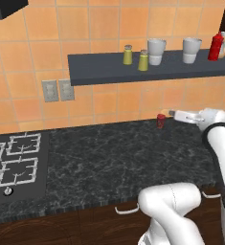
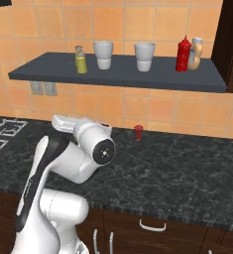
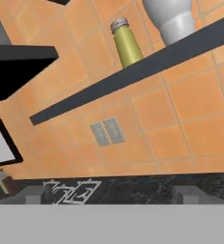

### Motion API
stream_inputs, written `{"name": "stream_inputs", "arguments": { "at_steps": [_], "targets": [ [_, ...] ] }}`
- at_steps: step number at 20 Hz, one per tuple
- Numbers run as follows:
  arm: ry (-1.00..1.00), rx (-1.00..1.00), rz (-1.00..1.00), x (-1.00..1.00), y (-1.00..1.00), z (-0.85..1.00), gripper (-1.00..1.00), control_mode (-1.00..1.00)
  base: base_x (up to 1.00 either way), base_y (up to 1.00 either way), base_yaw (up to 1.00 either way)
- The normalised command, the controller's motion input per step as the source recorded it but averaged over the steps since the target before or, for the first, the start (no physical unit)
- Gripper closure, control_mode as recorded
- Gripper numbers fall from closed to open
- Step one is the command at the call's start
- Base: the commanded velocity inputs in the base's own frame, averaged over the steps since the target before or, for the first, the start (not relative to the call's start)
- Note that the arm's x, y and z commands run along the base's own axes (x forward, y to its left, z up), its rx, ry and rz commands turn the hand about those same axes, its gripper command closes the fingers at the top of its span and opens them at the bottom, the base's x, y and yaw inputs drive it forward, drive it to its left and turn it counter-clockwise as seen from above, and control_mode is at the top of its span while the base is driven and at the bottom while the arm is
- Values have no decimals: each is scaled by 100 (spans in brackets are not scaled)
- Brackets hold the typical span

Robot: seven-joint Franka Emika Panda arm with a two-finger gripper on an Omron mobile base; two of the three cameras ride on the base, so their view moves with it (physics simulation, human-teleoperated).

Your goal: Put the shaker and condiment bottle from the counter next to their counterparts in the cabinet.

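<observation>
The jaws stood wide open and held nothing. On the shelf, the olive shaker stood just beside its twin shaker, and the red bottle stood touching the tan bottle. A small red cup sat on the counter.

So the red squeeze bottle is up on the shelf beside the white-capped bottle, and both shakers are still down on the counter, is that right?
Not quite. The red squeeze bottle does stand on the shelf beside the white-capped bottle, but both shakers are on the shelf too, not on the counter. The left base view shows them together near the left cup.
</observation>
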Motion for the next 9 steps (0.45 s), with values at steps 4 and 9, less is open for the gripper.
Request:
{"name": "stream_inputs", "arguments": {
  "at_steps": [4, 9],
  "targets": [
    [0, 0, 0, 0, 0, 0, -100, -100, 0, 0, 0],
    [0, 0, 0, 0, 0, 0, -100, -100, 0, 0, 0]
  ]
}}
